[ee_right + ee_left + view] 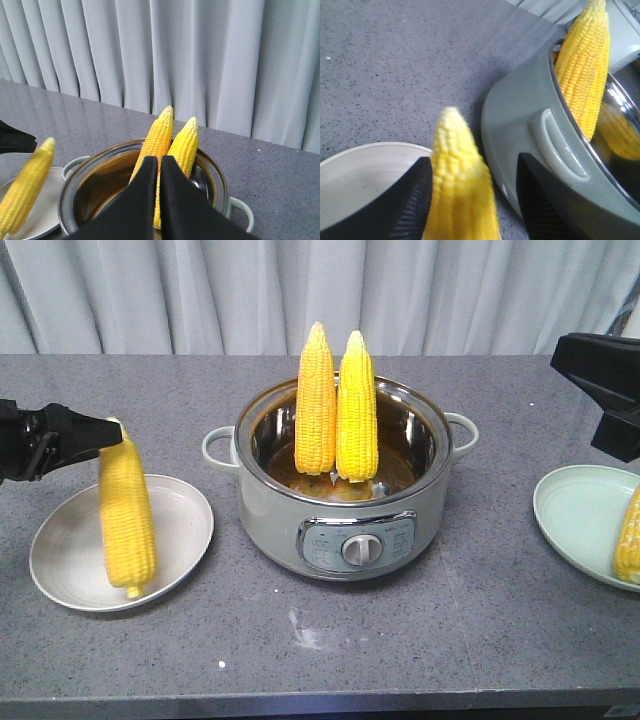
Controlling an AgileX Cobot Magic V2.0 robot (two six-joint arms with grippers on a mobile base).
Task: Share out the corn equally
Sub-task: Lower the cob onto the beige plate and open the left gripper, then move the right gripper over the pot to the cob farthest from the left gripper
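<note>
Two cobs of corn stand upright, tips up, inside the steel pot at the table's middle. A third cob stands tilted with its base on the left grey plate. My left gripper is at its tip. In the left wrist view that gripper is open around the cob: the left finger touches it and a gap shows on the right. A fourth cob lies on the right pale-green plate. My right gripper is shut and empty, hanging above that plate.
The pot has side handles and a front control knob. A grey curtain hangs behind the table. The table's front edge runs close below the plates.
</note>
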